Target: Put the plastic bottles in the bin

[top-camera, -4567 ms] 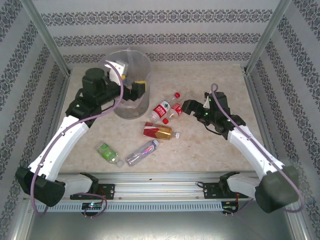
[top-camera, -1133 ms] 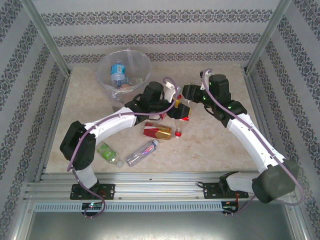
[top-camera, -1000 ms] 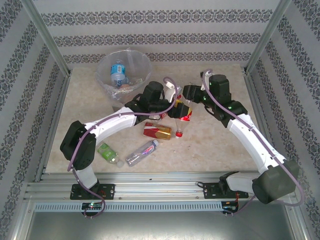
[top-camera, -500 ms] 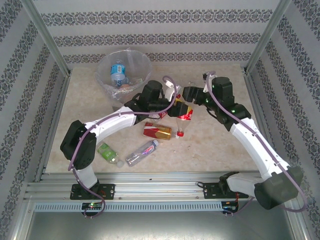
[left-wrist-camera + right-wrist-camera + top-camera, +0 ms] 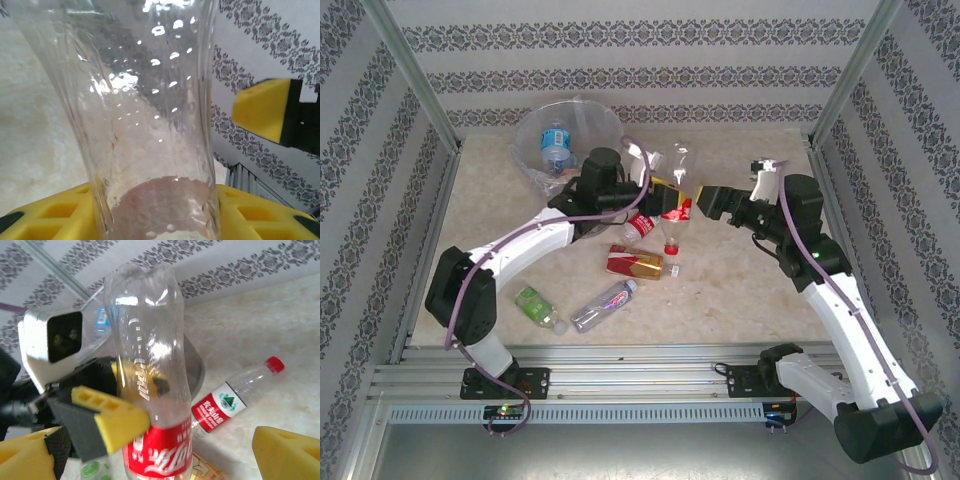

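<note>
A clear cola bottle with a red label [image 5: 676, 190] hangs upside down above the table, red cap at the bottom. My left gripper [image 5: 665, 198] is shut on its clear body, the yellow pads pressing both sides [image 5: 160, 210]. To its right my right gripper [image 5: 712, 203] stands open and apart from the bottle [image 5: 150, 390], its own fingers wide at the lower corners [image 5: 155, 452]. The bin [image 5: 532, 150] stands at the back left with a blue-label bottle [image 5: 553, 146] inside. Several more bottles lie on the table.
Under the held bottle lies a red-and-white label bottle [image 5: 638, 225] [image 5: 227, 401]. In front of it lie an orange-red bottle [image 5: 635, 262], a purple-label bottle [image 5: 603, 305] and a green-label bottle [image 5: 538, 308]. Patterned walls and metal posts close in the table.
My right gripper opened, let go of the cola bottle and drew back to the right. My left gripper closed on the bottle and carried it a little toward the back.
</note>
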`<act>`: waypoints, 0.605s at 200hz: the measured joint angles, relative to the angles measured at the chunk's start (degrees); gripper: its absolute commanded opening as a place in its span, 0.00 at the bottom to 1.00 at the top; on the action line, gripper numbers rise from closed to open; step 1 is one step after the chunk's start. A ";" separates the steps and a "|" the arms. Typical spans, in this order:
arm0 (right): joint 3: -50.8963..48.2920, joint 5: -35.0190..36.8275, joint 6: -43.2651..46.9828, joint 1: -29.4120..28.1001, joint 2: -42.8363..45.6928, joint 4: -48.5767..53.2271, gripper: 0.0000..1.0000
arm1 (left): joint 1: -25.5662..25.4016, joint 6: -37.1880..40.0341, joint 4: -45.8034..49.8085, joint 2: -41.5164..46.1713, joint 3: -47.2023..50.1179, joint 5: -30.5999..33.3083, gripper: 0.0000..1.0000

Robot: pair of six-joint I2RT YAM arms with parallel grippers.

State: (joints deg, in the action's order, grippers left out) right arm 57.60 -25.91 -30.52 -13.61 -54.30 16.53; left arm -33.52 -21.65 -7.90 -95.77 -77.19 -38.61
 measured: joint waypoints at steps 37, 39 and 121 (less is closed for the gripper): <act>0.00 -0.81 0.00 0.00 2.21 -0.02 0.94 | 2.82 3.13 3.21 1.62 -7.54 1.22 0.46; 0.00 -0.81 0.00 0.00 2.23 -0.02 0.94 | 2.95 3.34 3.56 1.68 -8.04 1.33 0.46; -0.07 -1.03 0.00 0.00 2.29 0.00 0.94 | 12.68 9.77 12.39 3.10 -22.58 11.23 0.42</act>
State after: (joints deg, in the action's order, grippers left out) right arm 57.54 -26.94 -30.52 -13.61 -52.01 16.53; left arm -20.84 -11.88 4.49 -92.66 -99.77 -27.38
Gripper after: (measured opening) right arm 0.937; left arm 0.477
